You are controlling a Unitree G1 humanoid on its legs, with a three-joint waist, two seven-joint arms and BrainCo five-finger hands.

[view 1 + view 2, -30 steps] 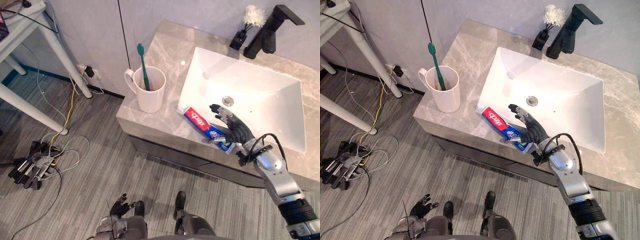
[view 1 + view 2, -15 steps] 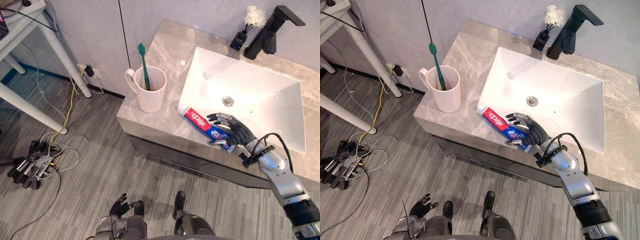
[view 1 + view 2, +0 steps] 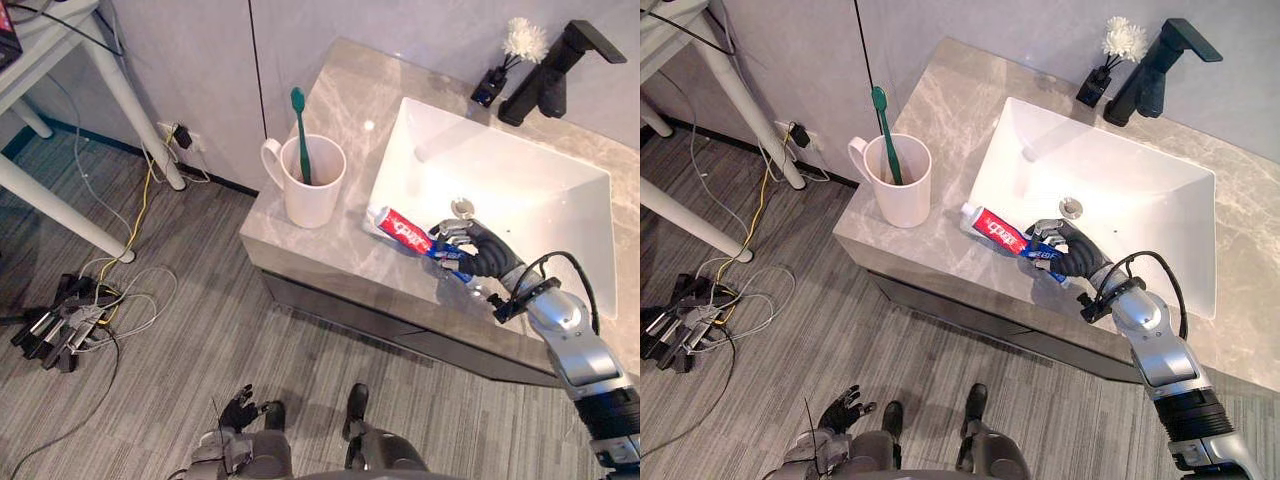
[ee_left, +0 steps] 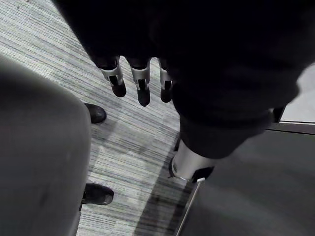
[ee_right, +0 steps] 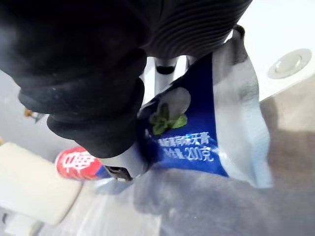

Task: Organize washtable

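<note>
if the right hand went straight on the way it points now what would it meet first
Probably the white mug holding the green toothbrush. The right hand, fingers curled round the red, white and blue toothpaste tube, points along the grey marble counter towards it; height is hard to judge.

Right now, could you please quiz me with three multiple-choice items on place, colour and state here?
1. The toothbrush stands: A in the sink; B in the white mug; C on the floor.
2. The faucet is: A black; B silver; C gold.
3. The right hand is: A open; B curled round the toothpaste tube; C holding the mug.
B: its green head rises from the mug. A: black throughout. B: it wraps the tube's blue end.
</note>
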